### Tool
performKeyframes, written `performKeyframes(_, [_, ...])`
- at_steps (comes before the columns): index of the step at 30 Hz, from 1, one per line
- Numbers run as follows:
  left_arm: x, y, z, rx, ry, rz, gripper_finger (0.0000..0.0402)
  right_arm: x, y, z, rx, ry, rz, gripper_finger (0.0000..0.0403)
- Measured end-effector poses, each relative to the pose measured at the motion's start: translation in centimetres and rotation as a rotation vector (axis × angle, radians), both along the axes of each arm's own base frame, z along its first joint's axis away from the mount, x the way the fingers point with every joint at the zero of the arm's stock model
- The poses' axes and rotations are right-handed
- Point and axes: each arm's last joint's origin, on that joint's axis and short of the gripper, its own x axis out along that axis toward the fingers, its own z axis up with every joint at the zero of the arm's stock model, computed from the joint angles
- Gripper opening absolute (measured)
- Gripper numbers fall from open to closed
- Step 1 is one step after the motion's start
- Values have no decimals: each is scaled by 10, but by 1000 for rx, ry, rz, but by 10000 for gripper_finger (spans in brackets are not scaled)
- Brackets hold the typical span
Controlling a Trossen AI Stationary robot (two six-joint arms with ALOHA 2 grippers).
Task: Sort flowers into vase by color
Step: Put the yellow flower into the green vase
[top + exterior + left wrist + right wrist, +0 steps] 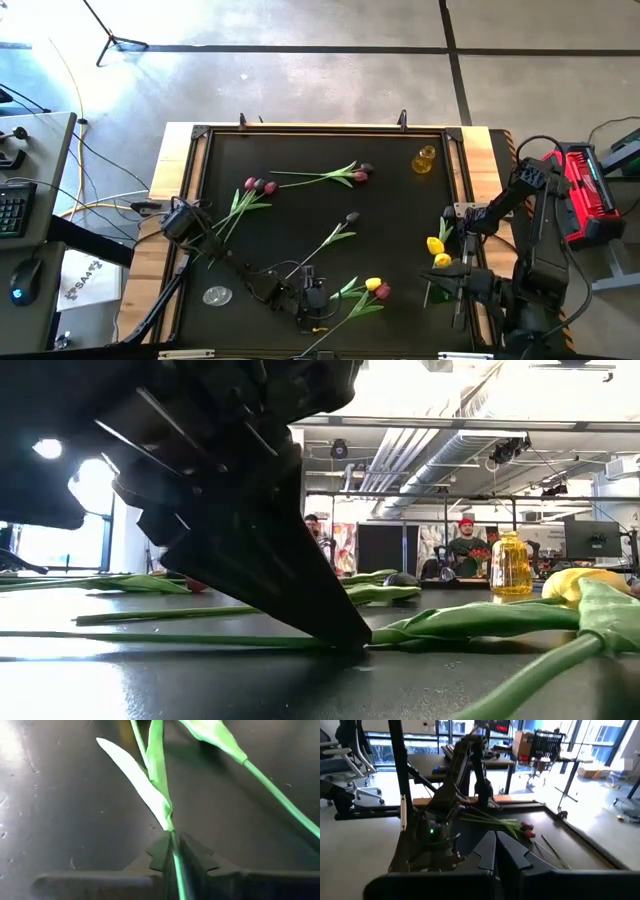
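**Layout around the left gripper**

The left gripper [312, 308] sits low on the dark counter [400, 215] at its near edge, closed around the thin green stem [174, 860] of an artificial tulip [340, 312]. To its right, close by, lie that flower's yellow head [373, 284] and a magenta one [383, 291]. Beyond it, toward the counter's middle, lies a dark-headed tulip [335, 234]. Further back lie more tulips [325, 177]. A small yellow glass vase [425, 160] stands in the far right corner. The right gripper [462, 282] waits well to the right.
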Motion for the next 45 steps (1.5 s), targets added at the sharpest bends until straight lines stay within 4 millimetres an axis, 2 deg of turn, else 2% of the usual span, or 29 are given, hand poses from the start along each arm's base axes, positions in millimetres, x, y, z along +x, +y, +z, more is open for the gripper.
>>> performKeyframes(10, [15,8,6,-31,-137,70,2,-9,8,11,27,-181,-81,1])
performKeyframes(19, [26,20,14,-21,-237,156,1,-16,11,13,64,-201,-64,1])
performKeyframes(28, [46,30,52,-32,-509,167,0,1,4,12,79,-182,-112,1])
performKeyframes(32, [51,37,73,11,-639,204,0,8,-2,18,20,-191,-163,1])
performKeyframes(38, [54,51,108,51,-784,226,0,14,-10,37,0,-188,-195,1])
performKeyframes(45, [54,59,129,106,-879,216,0,15,-9,35,97,-205,-190,1])
